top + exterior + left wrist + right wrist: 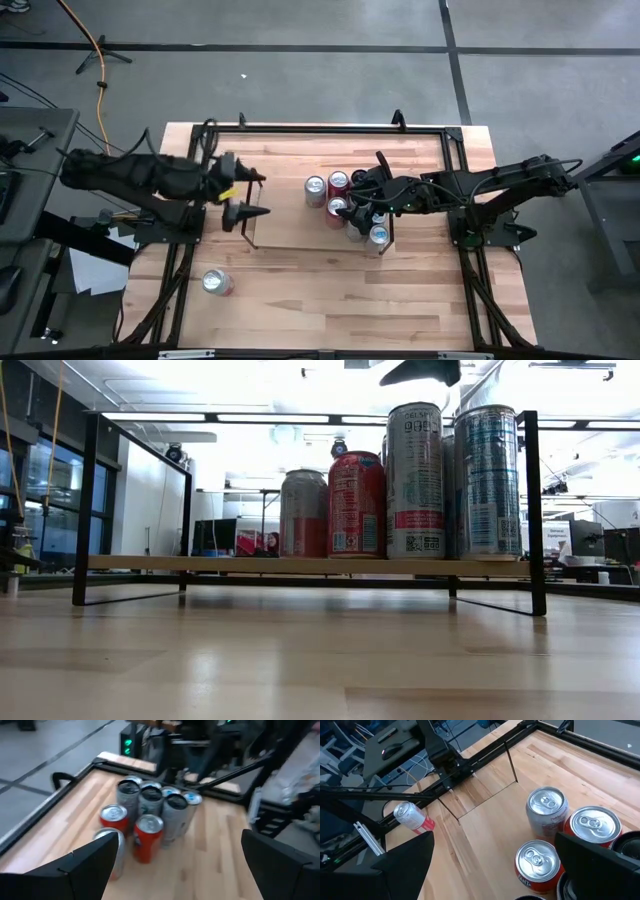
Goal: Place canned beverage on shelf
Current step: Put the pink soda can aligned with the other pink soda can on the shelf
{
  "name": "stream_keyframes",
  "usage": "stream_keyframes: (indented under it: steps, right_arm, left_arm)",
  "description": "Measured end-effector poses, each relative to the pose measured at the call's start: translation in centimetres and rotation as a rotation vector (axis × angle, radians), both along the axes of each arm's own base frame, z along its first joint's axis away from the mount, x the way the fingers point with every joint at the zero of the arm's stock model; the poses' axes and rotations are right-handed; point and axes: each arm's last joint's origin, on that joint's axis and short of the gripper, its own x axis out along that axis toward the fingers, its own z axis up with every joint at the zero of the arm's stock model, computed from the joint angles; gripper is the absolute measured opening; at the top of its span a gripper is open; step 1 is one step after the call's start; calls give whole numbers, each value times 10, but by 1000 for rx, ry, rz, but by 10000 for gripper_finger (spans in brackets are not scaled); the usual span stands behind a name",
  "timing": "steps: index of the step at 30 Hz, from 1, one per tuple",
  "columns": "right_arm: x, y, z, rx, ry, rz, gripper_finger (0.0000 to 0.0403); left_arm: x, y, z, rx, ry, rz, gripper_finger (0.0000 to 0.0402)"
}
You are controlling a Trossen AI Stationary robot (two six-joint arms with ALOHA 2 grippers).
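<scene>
A: Stray can [216, 283] stands upright near table front, off shelf [275, 225]. L gripper [252, 195] spread, empty, at shelf's left end.

B: R gripper [357, 203] spread too, over can cluster [345, 207]. I reckon a low retreat topples them.

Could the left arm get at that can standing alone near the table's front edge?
Probably yes. The lone can stands on bare tabletop on the left arm's side, nothing beside it, and the left pincer stands open and empty over the shelf's left end.
</scene>
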Motion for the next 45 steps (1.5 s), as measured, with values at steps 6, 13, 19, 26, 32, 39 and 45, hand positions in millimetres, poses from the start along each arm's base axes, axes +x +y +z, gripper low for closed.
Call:
stream_keyframes:
  steps: [6, 13, 19, 26, 32, 39, 45]
  right_arm:
    - [0, 0, 0, 4, -1, -4, 399]
    - [0, 0, 0, 2, -2, -7, 399]
    - [0, 0, 0, 2, -2, -7, 399]
    - [0, 0, 0, 2, -2, -7, 399]
    - [0, 0, 0, 2, -2, -7, 399]
    - [0, 0, 0, 9, -3, -11, 399]
    - [0, 0, 0, 44, -11, -31, 399]
  left_arm:
    - [-14, -11, -20, -61, -92, -58, 377]
    - [-23, -13, -25, -85, -181, -88, 377]
    - [-31, -12, -19, -65, -232, -113, 377]
    - [-43, -10, -13, -95, -266, -217, 377]
    - [-53, -8, -11, -97, -285, -253, 376]
    - [-69, -4, -12, -144, -265, -321, 376]
    - [-84, 1, -17, -257, -210, -316, 376]
